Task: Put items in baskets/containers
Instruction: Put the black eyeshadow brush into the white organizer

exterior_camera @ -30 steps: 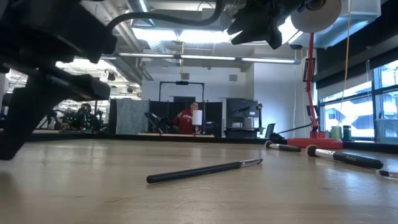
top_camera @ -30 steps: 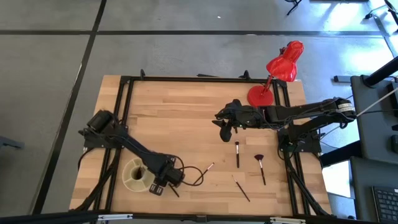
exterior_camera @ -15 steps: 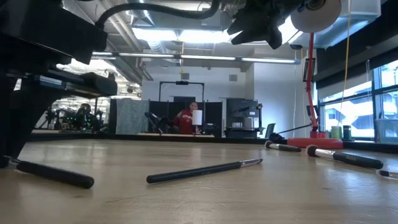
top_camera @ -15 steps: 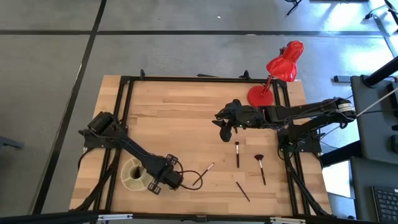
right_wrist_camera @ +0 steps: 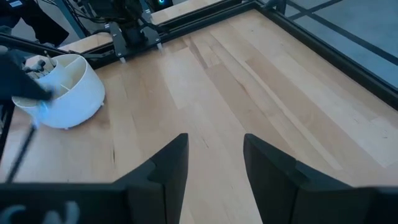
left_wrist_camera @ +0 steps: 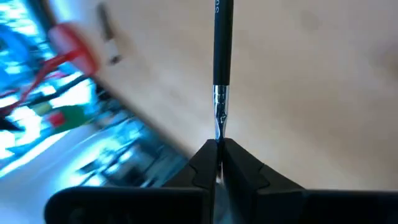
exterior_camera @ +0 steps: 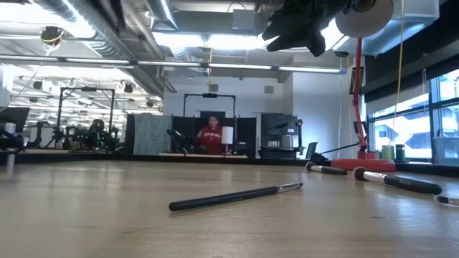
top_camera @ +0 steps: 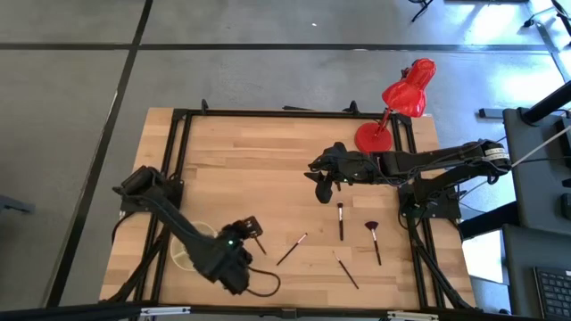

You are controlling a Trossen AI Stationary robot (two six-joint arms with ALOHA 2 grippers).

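Observation:
My left gripper (top_camera: pixel 253 228) is up over the table's near left part, shut on a thin dark makeup brush (left_wrist_camera: pixel 222 43). The cream-white container (top_camera: pixel 181 256) stands under that arm, mostly hidden by it; it shows better in the right wrist view (right_wrist_camera: pixel 65 84). Several brushes lie flat on the table: one (top_camera: pixel 292 250) near the middle, one (top_camera: pixel 340 220), a fan-tipped one (top_camera: pixel 373 239) and one (top_camera: pixel 346 270). My right gripper (top_camera: pixel 323 192) hangs open above the table's middle right, nothing between its fingers (right_wrist_camera: pixel 214 162). My left gripper pinches the brush between its two fingers at the thin metal end by the bristles (left_wrist_camera: pixel 219 134). The dark handle sticks straight out ahead of the fingertips, in line with them. The brush is lifted clear of the table.
A red desk lamp (top_camera: pixel 401 98) stands at the far right corner on its round base (top_camera: pixel 373 136). A black frame runs along the table's edges (top_camera: pixel 268 113). Bare wood lies across the far left half. A person in red (exterior_camera: pixel 210 136) sits far off in the room.
My left gripper has shut on a brush lying near the container and has risen with it, tipping up and turning toward the far right. The brush has left the table and no longer shows in the low view.

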